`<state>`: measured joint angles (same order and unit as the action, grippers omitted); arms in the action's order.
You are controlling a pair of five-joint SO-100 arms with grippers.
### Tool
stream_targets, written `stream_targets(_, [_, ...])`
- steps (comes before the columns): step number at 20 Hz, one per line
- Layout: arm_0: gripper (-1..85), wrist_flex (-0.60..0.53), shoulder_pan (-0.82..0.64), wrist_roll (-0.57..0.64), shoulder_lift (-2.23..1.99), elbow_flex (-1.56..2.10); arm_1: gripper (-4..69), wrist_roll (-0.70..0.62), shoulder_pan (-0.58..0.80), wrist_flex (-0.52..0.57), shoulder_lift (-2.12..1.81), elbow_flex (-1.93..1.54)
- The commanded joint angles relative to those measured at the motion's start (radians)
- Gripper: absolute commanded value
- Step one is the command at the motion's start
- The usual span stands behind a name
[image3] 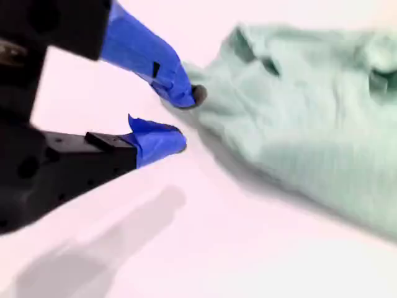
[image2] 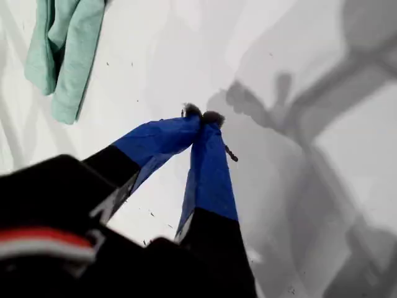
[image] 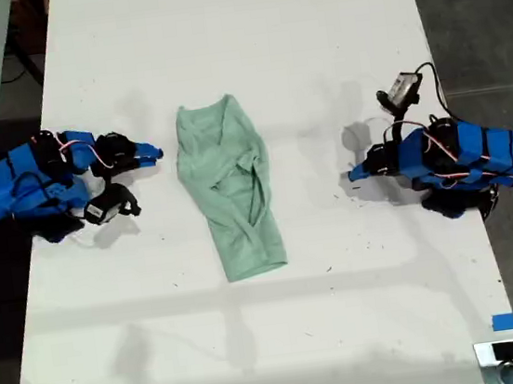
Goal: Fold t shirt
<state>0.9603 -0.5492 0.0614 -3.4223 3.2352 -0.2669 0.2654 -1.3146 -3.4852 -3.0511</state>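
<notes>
Soft, light t shirt (image: 230,188), likely best pinched at an edge, lies on the worktop (image: 346,312); my first gripper (image2: 202,115) closed empty, my second gripper (image3: 186,119) partly open, empty.

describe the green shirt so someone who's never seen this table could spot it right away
On the long white table, look at the middle, between the two blue arms. The t shirt lies there as a long, narrow, wrinkled strip of pale mint-green cloth. It is the only soft, green thing on the table; everything else nearby is blue and black hardware.
</notes>
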Motion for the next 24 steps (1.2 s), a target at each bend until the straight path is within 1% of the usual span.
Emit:
stream_targets(1, [4.9,0.060,-0.023,0.003,-0.175,0.046,0.7,0.008,-0.002,-0.003,-0.015,-0.063])
stream_targets(3, [4.8,0.063,-0.023,-0.006,-0.175,0.048,0.7,0.008,-0.003,-0.003,-0.015,-0.063])
stream_targets(7, [5.9,0.055,0.023,-0.003,-0.175,0.054,0.7,0.008,-0.003,-0.003,-0.015,-0.063])
stream_targets(9, [7.0,0.055,0.021,-0.008,-0.175,0.054,0.6,0.009,-0.003,-0.003,-0.015,-0.063])
stream_targets(11, [10.1,0.055,0.011,-0.008,-0.175,0.054,0.6,0.011,-0.005,-0.003,-0.015,-0.063])
stream_targets(15, [7.5,0.055,0.018,-0.003,-0.175,0.054,0.6,0.011,-0.005,-0.003,-0.015,-0.063])
stream_targets(24, [7.0,0.055,0.021,-0.002,-0.175,0.054,0.2,0.012,-0.005,-0.003,-0.015,-0.063])
